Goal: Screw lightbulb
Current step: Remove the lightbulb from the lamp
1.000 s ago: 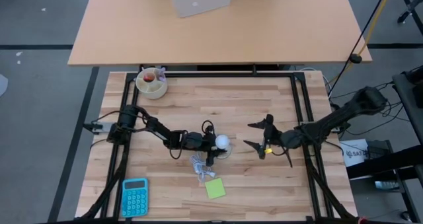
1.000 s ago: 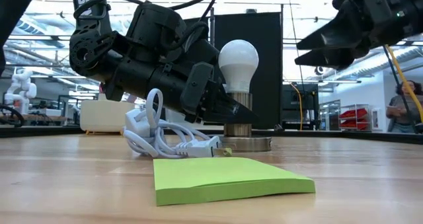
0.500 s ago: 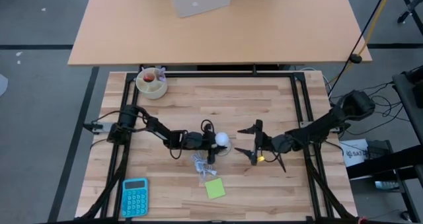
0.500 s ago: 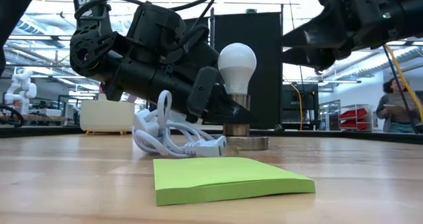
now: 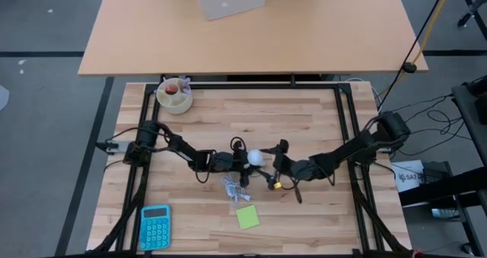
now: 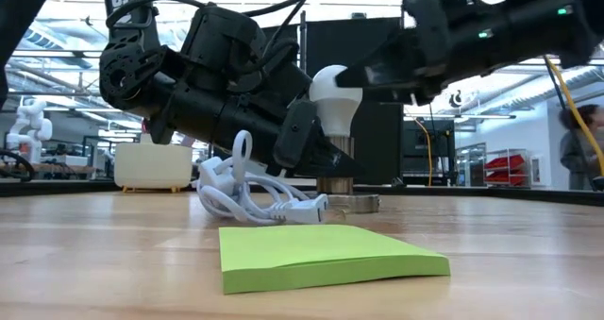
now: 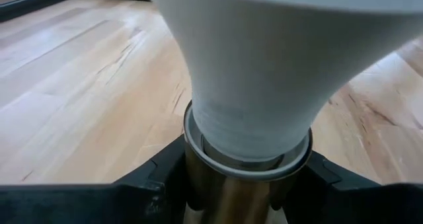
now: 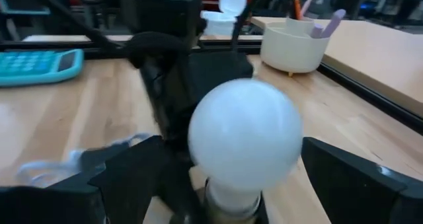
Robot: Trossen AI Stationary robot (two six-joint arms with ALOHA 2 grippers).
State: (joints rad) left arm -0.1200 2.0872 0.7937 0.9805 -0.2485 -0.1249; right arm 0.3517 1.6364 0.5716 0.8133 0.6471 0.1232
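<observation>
While the small white pear-shaped lightbulb (image 5: 255, 157) stands upright in the round metal socket (image 6: 345, 203) on the wooden desk (image 5: 304, 113), the left gripper (image 5: 242, 162) clamps its jaws on the socket, and the right gripper (image 5: 268, 167) holds its jaws apart around the globe

The left arm lies low across the middle left of the high view. Its left gripper (image 5: 242, 163) sits near the picture's middle, with its two fingers closed on something. The right arm reaches in from the right side, bent and low. The right gripper (image 5: 268, 165) is just right of centre, fingers (image 8: 132, 174) spread wide.
</observation>
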